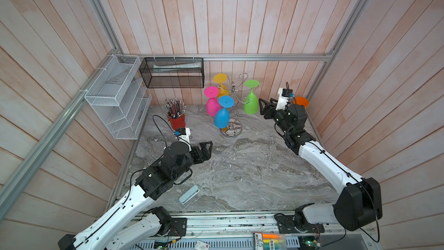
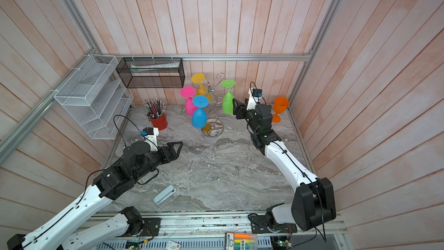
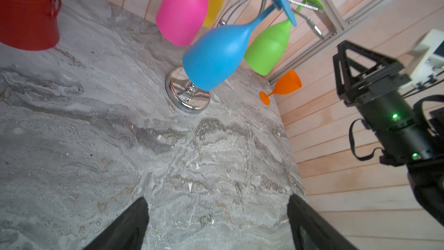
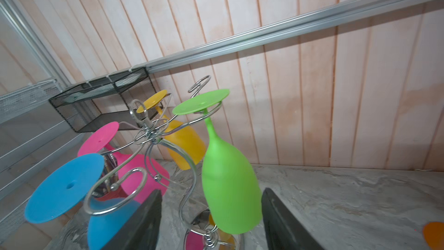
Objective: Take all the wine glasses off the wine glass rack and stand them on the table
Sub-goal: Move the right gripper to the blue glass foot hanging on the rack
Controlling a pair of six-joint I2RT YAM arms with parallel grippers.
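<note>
The chrome wine glass rack stands at the back of the marble table on a round base. Upside down from its hook arms hang a yellow, a pink, a blue and a green wine glass. My right gripper is open, its fingers still short of the green bowl. My left gripper is open and empty over the table, well in front of the rack.
An orange glass stands upright in the back right corner behind my right wrist. A red pencil pot is left of the rack. A white wire shelf and a black mesh basket hang on the walls. A pale blue case lies near the front.
</note>
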